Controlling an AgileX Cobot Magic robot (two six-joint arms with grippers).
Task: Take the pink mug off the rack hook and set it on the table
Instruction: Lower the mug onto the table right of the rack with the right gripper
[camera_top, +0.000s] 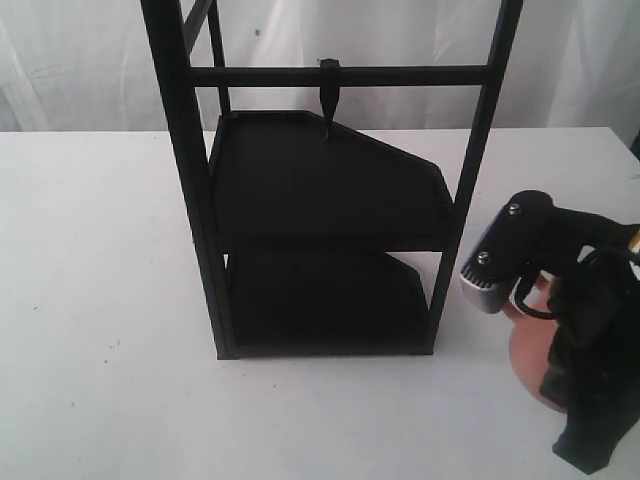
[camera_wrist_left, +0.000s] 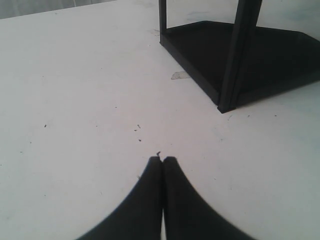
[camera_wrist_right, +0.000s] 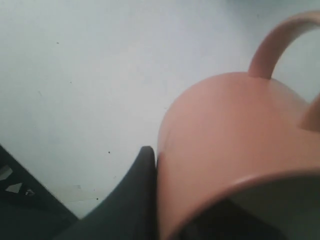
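The pink mug (camera_top: 528, 352) is at the right of the table (camera_top: 100, 250), held well above it. My right gripper (camera_top: 558, 350) is shut on the mug's wall. In the right wrist view one black finger (camera_wrist_right: 142, 175) presses the outside of the pink mug (camera_wrist_right: 235, 140), the other finger is inside the rim, and the loop handle points away from the gripper. The rack hook (camera_top: 329, 100) hangs bare from the crossbar. The left gripper (camera_wrist_left: 163, 160) is shut on nothing above the white table (camera_wrist_left: 75, 100) and does not show in the exterior view.
The tall black rack (camera_top: 190, 200) with two dark shelves stands mid-table, left of the mug. Its lower shelf and a post (camera_wrist_left: 235, 60) lie ahead of the left gripper. White curtains hang behind the table.
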